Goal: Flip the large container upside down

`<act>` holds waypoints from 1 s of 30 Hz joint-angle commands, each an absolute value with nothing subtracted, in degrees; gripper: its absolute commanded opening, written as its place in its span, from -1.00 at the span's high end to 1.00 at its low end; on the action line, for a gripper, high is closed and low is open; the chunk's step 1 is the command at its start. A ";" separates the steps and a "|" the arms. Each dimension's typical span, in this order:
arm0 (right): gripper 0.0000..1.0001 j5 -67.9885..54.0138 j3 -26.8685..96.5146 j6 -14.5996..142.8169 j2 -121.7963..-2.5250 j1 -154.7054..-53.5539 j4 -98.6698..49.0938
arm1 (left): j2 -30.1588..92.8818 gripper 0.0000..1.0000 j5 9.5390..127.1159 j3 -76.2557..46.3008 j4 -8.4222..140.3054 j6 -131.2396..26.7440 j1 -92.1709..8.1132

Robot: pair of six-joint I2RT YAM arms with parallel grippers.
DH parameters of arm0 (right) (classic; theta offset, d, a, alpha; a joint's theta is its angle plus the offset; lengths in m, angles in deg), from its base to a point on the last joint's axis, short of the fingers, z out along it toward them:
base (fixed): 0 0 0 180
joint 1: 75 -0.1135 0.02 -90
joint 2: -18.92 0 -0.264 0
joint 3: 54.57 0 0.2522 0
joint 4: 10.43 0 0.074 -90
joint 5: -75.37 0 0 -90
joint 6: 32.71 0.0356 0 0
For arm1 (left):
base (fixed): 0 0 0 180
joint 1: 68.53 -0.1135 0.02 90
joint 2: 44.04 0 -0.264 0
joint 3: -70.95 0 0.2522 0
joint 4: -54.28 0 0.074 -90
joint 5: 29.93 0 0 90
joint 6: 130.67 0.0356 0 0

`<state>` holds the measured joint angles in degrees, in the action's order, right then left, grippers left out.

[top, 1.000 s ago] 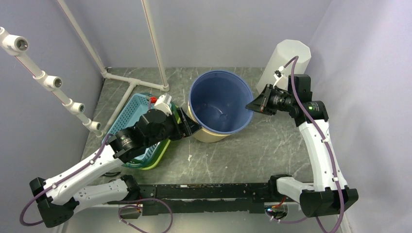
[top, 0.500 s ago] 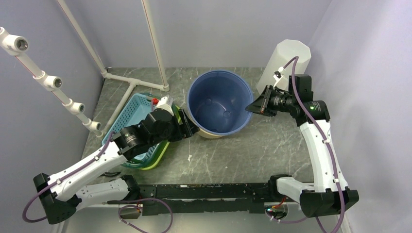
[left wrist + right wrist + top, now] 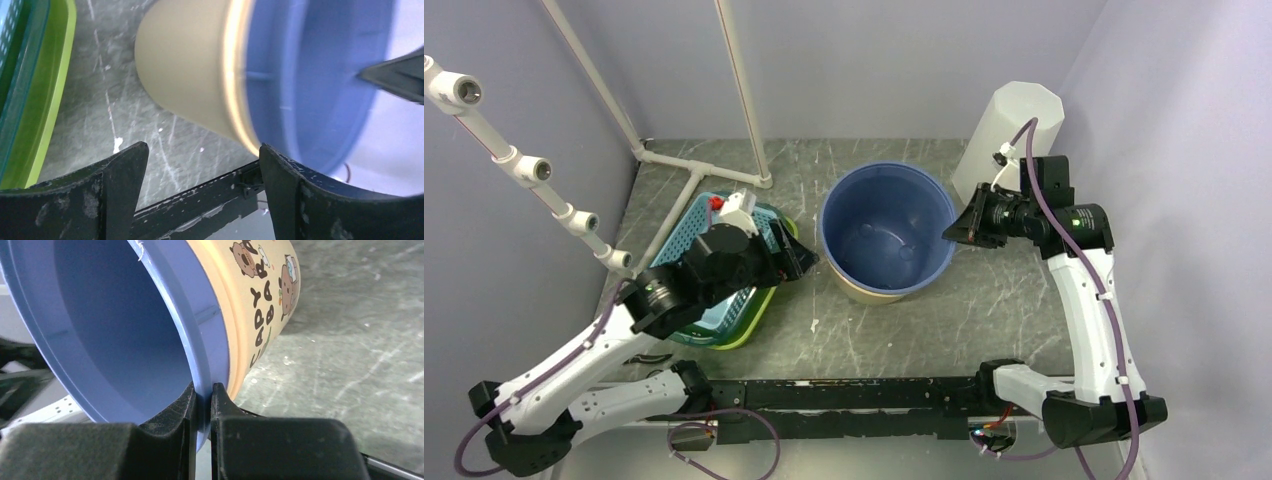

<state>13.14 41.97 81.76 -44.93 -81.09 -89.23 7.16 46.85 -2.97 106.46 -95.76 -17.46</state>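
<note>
The large container (image 3: 886,232) is a cream tub with a blue rim and blue inside. It stands mouth up in the middle of the table. My right gripper (image 3: 951,232) is shut on its blue rim at the right side, one finger inside and one outside, as the right wrist view shows (image 3: 204,394). The tub's printed cream wall (image 3: 260,300) shows there too. My left gripper (image 3: 802,258) is open and empty, a little left of the tub and apart from it. The left wrist view shows the tub's cream side (image 3: 195,80) beyond my open fingers (image 3: 120,175).
A blue basket (image 3: 694,235) in a green tray (image 3: 754,318) lies left of the tub under my left arm. A white cylinder (image 3: 1009,130) stands at the back right. White pipes (image 3: 694,170) run along the back left. A black rail (image 3: 864,392) edges the table front.
My left gripper has opened a little more and drawn back to the left. The tub has shifted a little to the right and sits more upright, with my right gripper still on it.
</note>
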 commanded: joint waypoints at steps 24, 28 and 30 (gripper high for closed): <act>1.00 21.52 47.75 79.24 -44.10 -82.74 -86.16 | 30.93 0.05 47.77 -34.50 119.91 -81.19 -17.86; 1.00 20.07 46.91 79.02 -44.10 -82.84 -86.67 | 29.84 0.18 46.11 -34.35 120.15 -80.97 -17.83; 1.00 20.00 46.37 79.11 -44.03 -82.99 -86.61 | 29.78 0.04 46.25 -34.83 120.45 -80.27 -17.83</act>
<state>14.19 43.90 76.93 -46.25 -82.55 -93.01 31.46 47.29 -31.97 119.92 -81.68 -17.83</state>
